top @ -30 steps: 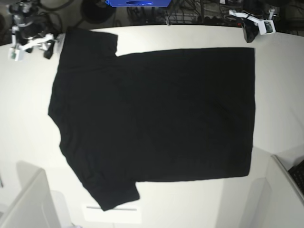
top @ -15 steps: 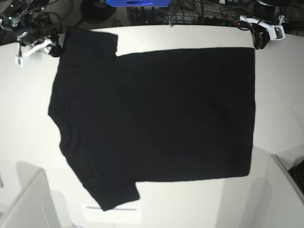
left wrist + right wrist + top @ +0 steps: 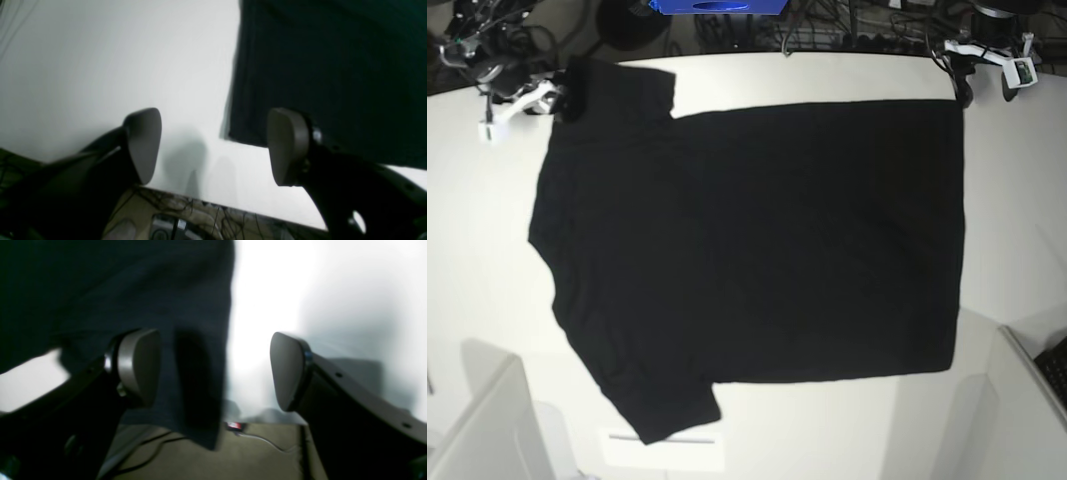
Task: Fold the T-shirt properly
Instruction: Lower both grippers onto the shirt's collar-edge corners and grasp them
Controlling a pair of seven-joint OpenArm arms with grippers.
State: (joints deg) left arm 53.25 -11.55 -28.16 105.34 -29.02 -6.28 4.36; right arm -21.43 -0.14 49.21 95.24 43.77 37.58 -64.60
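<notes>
Shirt (image 3: 757, 250) spread flat mid-surface (image 3: 487, 260), long axis running left-right, with both end effectors released at the far edge: right one (image 3: 213, 370) straddling the far-left sleeve hem, left one (image 3: 213, 146) just off the far-right hem corner.

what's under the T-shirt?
The T-shirt lies flat on the white table, bare around it. A pale strip shows past the near sleeve. Anything beneath is covered.

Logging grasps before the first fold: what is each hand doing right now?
Left hand: open, holding nothing, at the T-shirt hem corner.
Right hand: open, straddling the sleeve edge, not gripping it.
</notes>
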